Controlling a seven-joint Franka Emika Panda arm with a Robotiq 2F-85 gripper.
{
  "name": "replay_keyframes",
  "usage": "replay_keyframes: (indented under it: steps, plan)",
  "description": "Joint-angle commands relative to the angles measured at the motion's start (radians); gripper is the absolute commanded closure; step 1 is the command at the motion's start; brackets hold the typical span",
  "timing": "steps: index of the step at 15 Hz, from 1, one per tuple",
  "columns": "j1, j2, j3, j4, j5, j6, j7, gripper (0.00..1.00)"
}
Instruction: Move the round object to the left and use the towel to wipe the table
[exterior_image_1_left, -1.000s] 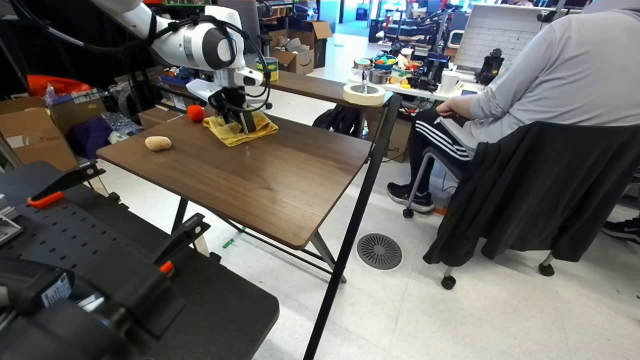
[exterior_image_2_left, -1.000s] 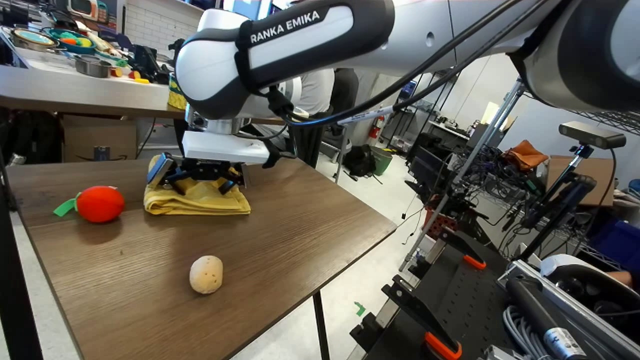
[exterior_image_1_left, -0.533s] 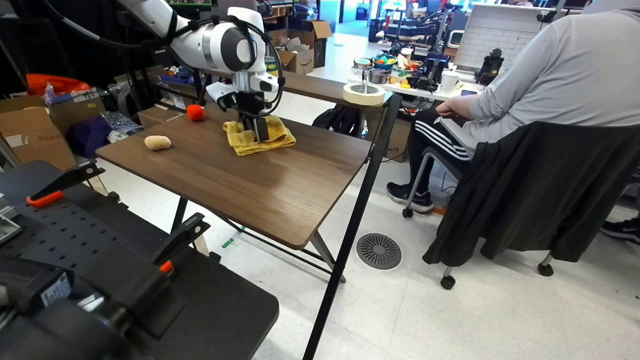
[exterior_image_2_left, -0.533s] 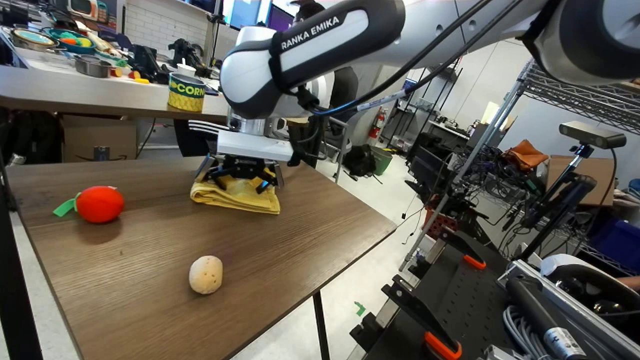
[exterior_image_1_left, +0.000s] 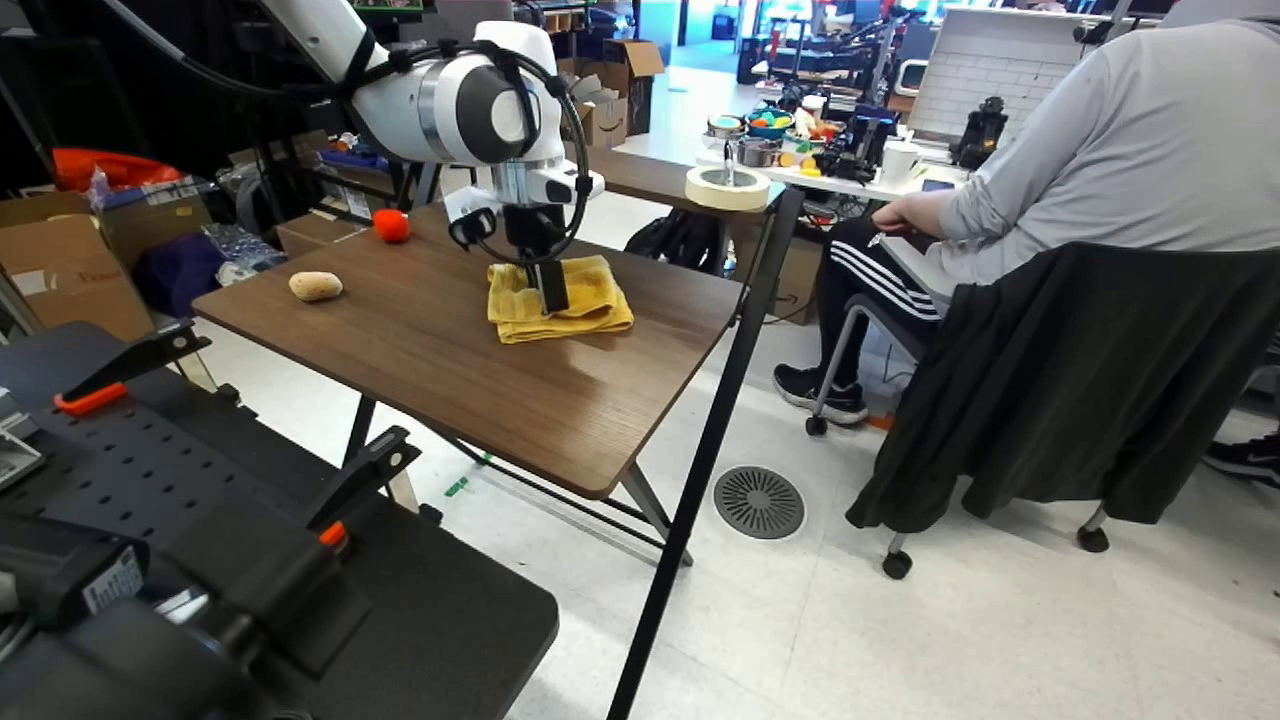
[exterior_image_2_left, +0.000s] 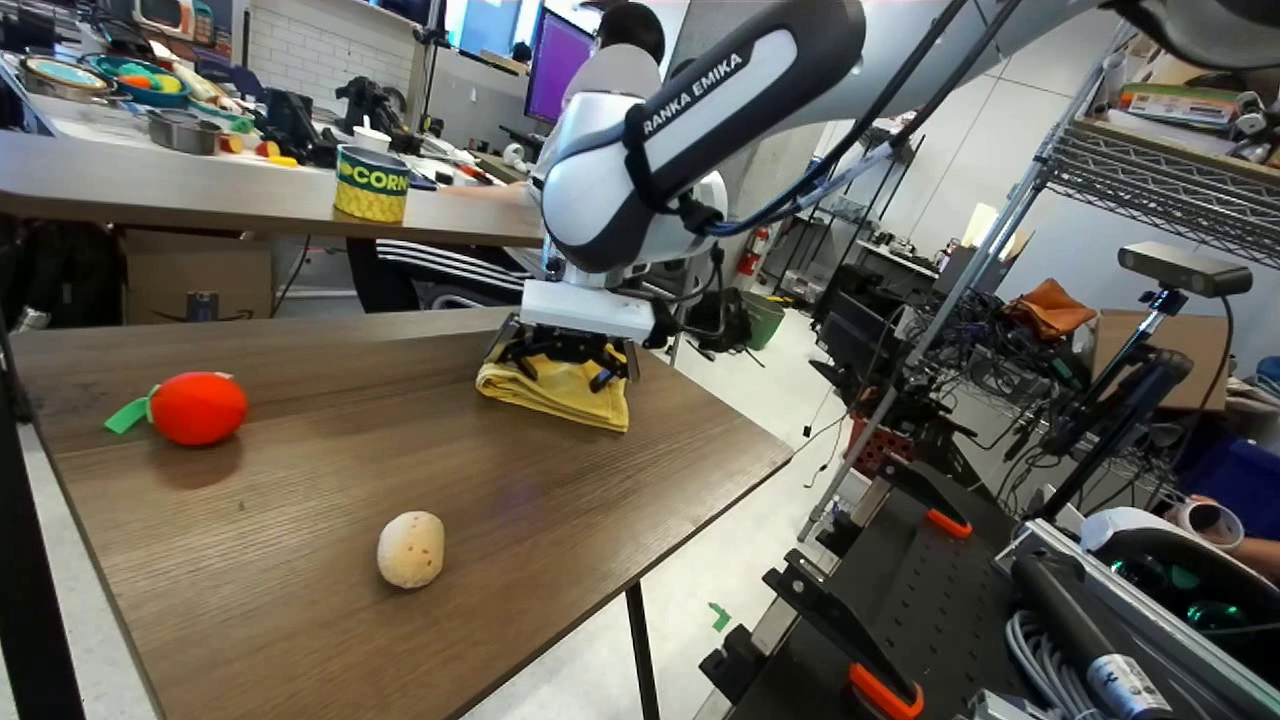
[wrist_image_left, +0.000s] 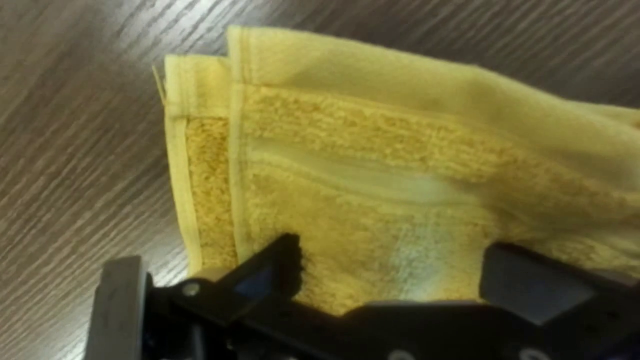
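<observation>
The yellow towel lies folded on the brown table, and it also shows in an exterior view and in the wrist view. My gripper points down onto the towel. In the wrist view the gripper has its fingers wide apart, with towel cloth spread under and between them. How hard the fingertips press is hidden. A red round object with a green leaf sits apart from the towel, and it also shows in an exterior view.
A beige potato-like object lies on the table, also seen in an exterior view as the same lump. A corn can and a tape roll stand on the raised shelf behind. A seated person is beyond the table.
My gripper and the towel have moved together to the right in both exterior views, sliding along the table. The red round object and the beige lump have stayed in place.
</observation>
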Motion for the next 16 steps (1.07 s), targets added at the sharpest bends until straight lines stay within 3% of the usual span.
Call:
replay_keyframes:
  steps: [1, 5, 7, 12, 16]
  plan:
    - [0.013, -0.101, 0.000, -0.241, -0.002, 0.203, -0.002, 0.00]
    - [0.030, -0.213, 0.019, -0.401, 0.016, 0.366, -0.028, 0.00]
    - [0.031, -0.247, 0.028, -0.444, 0.030, 0.382, -0.032, 0.00]
    - [-0.080, -0.208, 0.184, -0.424, 0.120, 0.230, -0.157, 0.00]
    - [-0.111, -0.155, 0.278, -0.378, 0.178, 0.121, -0.287, 0.00]
